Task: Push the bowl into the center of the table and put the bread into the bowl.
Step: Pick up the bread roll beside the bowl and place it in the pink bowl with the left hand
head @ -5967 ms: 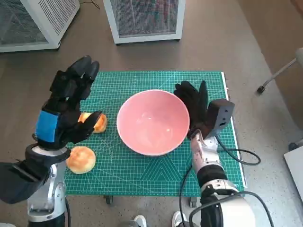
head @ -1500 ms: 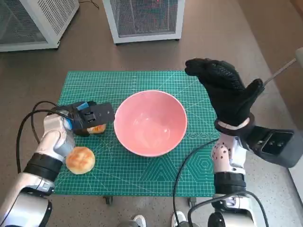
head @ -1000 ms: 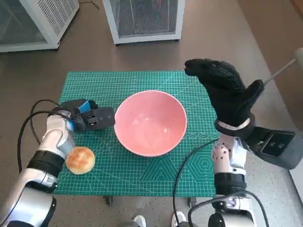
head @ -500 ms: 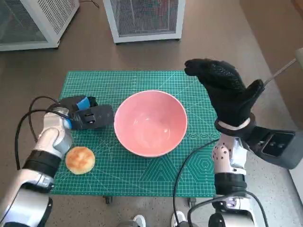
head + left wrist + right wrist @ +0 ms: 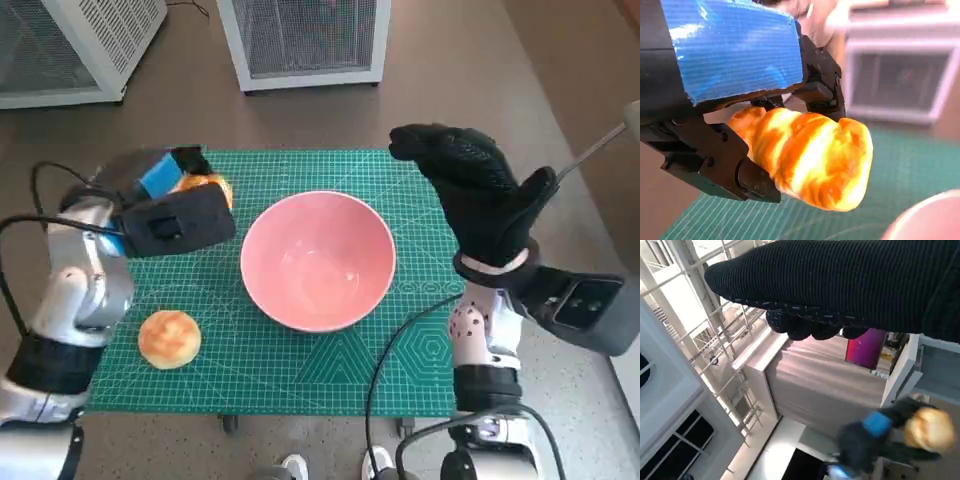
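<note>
Head view: green mat (image 5: 300,360) over brown floor (image 5: 450,90); left robot hand (image 5: 172,205) pinches bread (image 5: 212,187), right robot hand (image 5: 480,205) spread.

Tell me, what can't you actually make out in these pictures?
- Held bread: in the head view the left hand covers most of it; only an orange edge shows.
- Bowl: in the left wrist view only a blurred pink rim corner shows, cut off by the picture's edge.
- Right hand: its back faces away from the head camera.
- Right wrist view: the left hand and bread appear only as a blur.
</note>
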Tool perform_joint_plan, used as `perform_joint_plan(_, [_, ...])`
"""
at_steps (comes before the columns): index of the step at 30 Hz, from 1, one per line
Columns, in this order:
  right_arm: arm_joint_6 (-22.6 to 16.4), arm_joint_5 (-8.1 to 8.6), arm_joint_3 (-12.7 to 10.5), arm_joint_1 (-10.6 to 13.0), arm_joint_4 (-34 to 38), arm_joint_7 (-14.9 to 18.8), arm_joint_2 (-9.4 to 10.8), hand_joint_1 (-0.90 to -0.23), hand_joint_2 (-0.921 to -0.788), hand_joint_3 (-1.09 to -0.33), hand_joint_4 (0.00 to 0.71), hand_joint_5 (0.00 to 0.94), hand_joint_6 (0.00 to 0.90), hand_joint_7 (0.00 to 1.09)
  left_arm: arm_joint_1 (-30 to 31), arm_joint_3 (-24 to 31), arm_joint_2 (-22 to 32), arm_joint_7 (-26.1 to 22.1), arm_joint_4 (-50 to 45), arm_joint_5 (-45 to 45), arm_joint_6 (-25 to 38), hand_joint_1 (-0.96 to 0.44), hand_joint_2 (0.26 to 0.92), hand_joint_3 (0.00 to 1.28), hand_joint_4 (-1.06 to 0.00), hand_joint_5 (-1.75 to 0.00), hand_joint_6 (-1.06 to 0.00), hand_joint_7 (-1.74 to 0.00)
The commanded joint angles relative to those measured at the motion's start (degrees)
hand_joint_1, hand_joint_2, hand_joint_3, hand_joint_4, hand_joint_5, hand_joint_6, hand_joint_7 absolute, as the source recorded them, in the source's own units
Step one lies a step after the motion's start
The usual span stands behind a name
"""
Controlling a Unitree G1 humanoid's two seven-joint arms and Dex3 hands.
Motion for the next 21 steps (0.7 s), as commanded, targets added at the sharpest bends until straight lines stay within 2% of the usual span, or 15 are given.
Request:
perform_joint_plan(1, [0.79,0.75,0.14,1.37,0.36,0.82,-0.27,-0.606,-0.921,-0.678,0.226,0.001,0.378,0.00,3.22,5.43,0.64,1.16,-12.37,-1.13,-0.74,0.00,0.919,0.09,-0.64,-1.24,-0.64,-1.14])
perform_joint_plan(9, [1.14,0.93,0.01,1.45,0.43,1.20,-0.47,-0.606,-0.921,-0.677,0.225,0.001,0.377,0.00,5.51,5.15,-1.29,4.60,-18.40,0.28,-4.93,0.00,0.913,0.07,-0.70,-1.17,-0.65,-1.14])
perform_joint_plan(21, [1.82,0.92,0.05,1.98,-0.44,1.06,-0.56,-0.608,-0.921,-0.675,0.227,0.001,0.379,0.00,5.28,3.60,-3.63,1.18,-20.63,-4.44,-11.90,0.00,0.917,0.06,-0.73,-1.13,-0.62,-1.17])
